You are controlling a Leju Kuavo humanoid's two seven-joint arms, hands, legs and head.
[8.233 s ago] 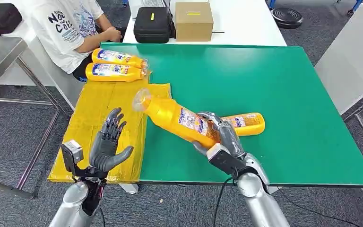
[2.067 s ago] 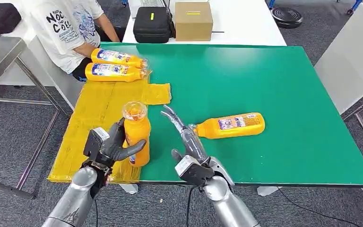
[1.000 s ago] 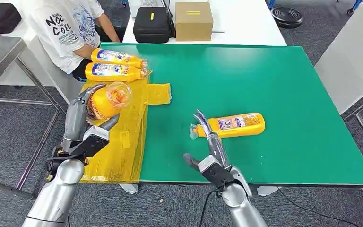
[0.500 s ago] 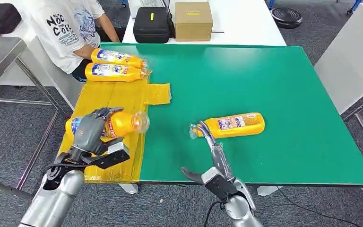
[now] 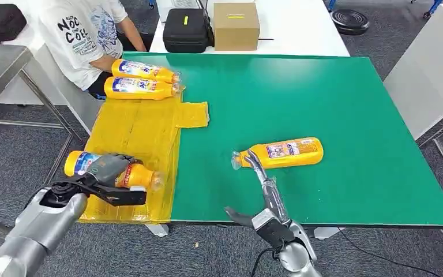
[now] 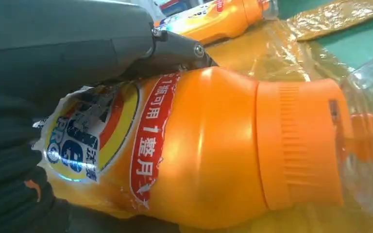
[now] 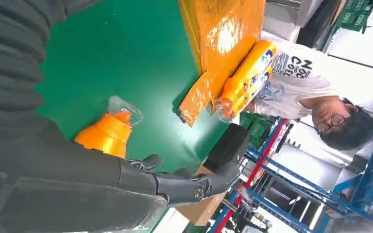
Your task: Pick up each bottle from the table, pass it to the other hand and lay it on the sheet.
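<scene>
Bottle (image 5: pixel 107 171) lies on its side at near end of yellow sheet (image 5: pixel 135 133), left hand (image 5: pixel 105 169) w/ fingers clamped round it. Right hand (image 5: pixel 263 193) fingers apart, holding nothing, tips by 2nd bottle (image 5: pixel 282 152) on green surface (image 5: pixel 323 104). 2 more bottles (image 5: pixel 143 79) at sheet's far end.

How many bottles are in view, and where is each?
4. Two bottles lie side by side at the yellow sheet's far end, one is in the left hand over the sheet's near end, one lies on the green table.
</scene>
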